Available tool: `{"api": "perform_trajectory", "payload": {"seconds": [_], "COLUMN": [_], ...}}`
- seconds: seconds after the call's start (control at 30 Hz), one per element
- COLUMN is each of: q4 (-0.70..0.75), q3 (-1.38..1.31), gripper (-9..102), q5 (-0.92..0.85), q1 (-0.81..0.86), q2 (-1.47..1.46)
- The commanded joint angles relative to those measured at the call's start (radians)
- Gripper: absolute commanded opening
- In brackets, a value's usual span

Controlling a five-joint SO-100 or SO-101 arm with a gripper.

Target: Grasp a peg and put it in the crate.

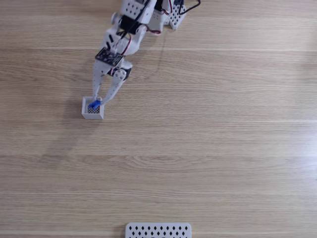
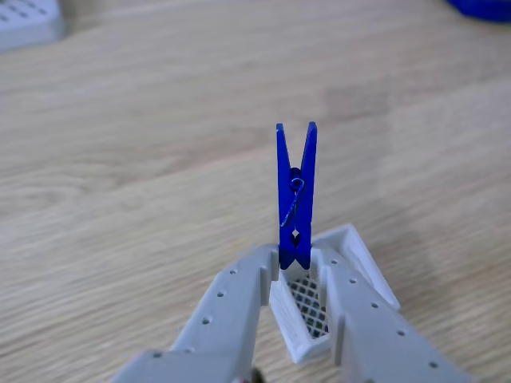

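Peg [image 2: 296, 195] upright between gripper [image 2: 297, 267] fingertips, directly over crate [image 2: 361, 257]; perforated panel [image 1: 158, 231] well apart, fixed view's bottom edge

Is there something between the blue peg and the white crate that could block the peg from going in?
Nothing visible blocks it. The gripper holds the peg by its lower end, directly above the open top of the crate. The mesh floor below looks bare between the fingers.

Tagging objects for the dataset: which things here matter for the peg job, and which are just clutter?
Job:
- blue peg, held in the gripper
- small white crate, right under the gripper tips

Clutter:
- flat white panel with diamond holes, at the bottom edge of the fixed view
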Motion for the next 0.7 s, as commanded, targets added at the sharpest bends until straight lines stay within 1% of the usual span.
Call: {"api": "perform_trajectory", "payload": {"seconds": [0.0,0.17,0.47,0.53,0.67], "q4": [-0.040,-0.040,-0.038,-0.031,-0.028], "q3": [-0.138,-0.146,-0.144,-0.144,-0.144], "gripper": [0,0,1,5,19], "q5": [0.002,0.000,0.009,0.011,0.011], "q1": [0.034,0.063,0.066,0.066,0.067], "q2": [-0.026,-0.043,-0.044,-0.043,-0.043]}}
